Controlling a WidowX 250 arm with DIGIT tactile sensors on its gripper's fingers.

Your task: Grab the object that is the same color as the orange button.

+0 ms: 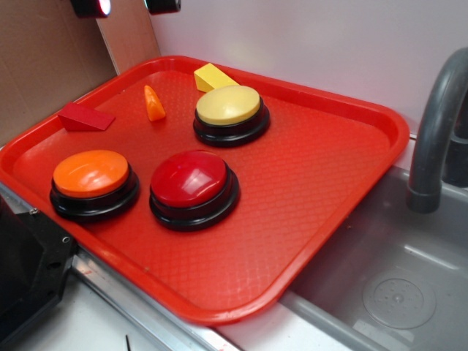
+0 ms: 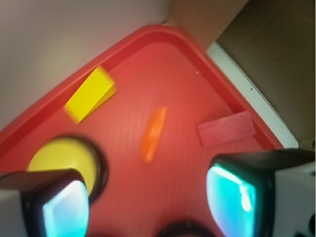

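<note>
The object, a small orange wedge block (image 1: 153, 103), stands on the red tray (image 1: 329, 190) at the back left. In the wrist view the orange block (image 2: 154, 134) lies ahead of my gripper (image 2: 150, 202), beyond the fingertips and apart from them. The orange button (image 1: 93, 183), domed on a black base, sits at the tray's front left and shows only the edge of its base in the wrist view. My gripper (image 1: 126, 6) hangs high above the tray's back corner, only its fingertips showing. It is open, and only tray and the edge of a button's black base show between the fingers.
A red button (image 1: 194, 189) and a yellow button (image 1: 230, 113) stand mid-tray. A yellow block (image 1: 212, 75) lies at the back rim and a red wedge (image 1: 85, 117) at the left. Cardboard (image 1: 44, 51) walls the left. A grey sink (image 1: 395, 292) and faucet (image 1: 439, 131) are at the right.
</note>
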